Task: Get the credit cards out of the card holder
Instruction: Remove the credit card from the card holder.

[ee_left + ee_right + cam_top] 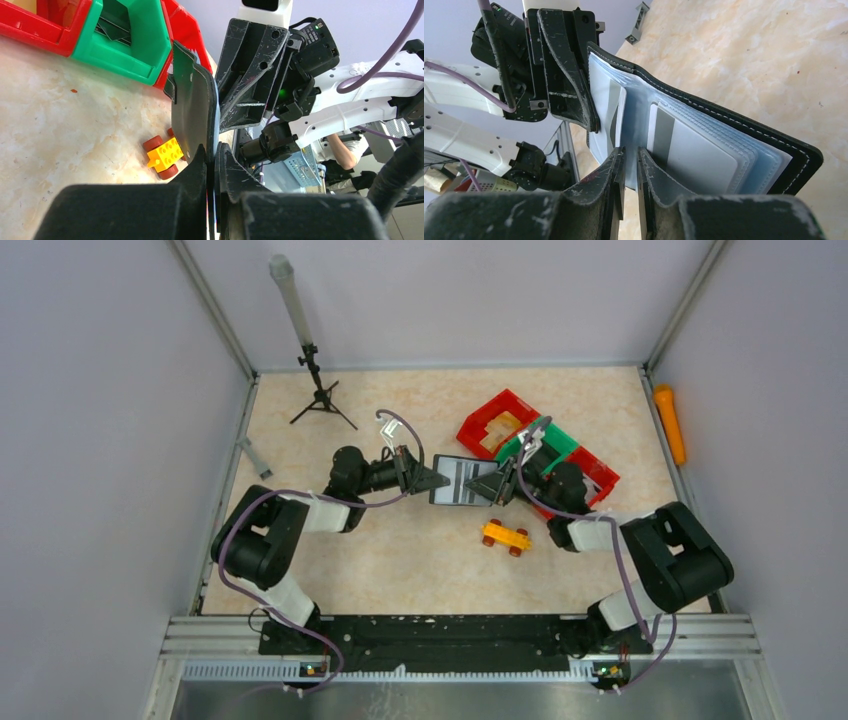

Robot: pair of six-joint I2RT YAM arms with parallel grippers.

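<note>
The black card holder [458, 480] hangs open above the table between both arms. My left gripper [432, 480] is shut on its left cover edge [192, 105], jaws pressed tight [212, 150]. In the right wrist view the card holder [744, 131] shows clear blue sleeves with pale grey credit cards [704, 155] inside. My right gripper [630, 150] straddles one blue sleeve near the fold. Its jaws are almost closed, with a narrow gap still showing around the sleeve. In the top view the right gripper [488, 485] reaches in past the holder's right edge to its middle.
A yellow-orange toy brick car [506, 536] lies on the table just below the holder. Red [497, 420] and green [545, 445] bins stand behind the right gripper. A small black tripod [318, 390] stands back left, and an orange object [670, 425] lies by the right wall.
</note>
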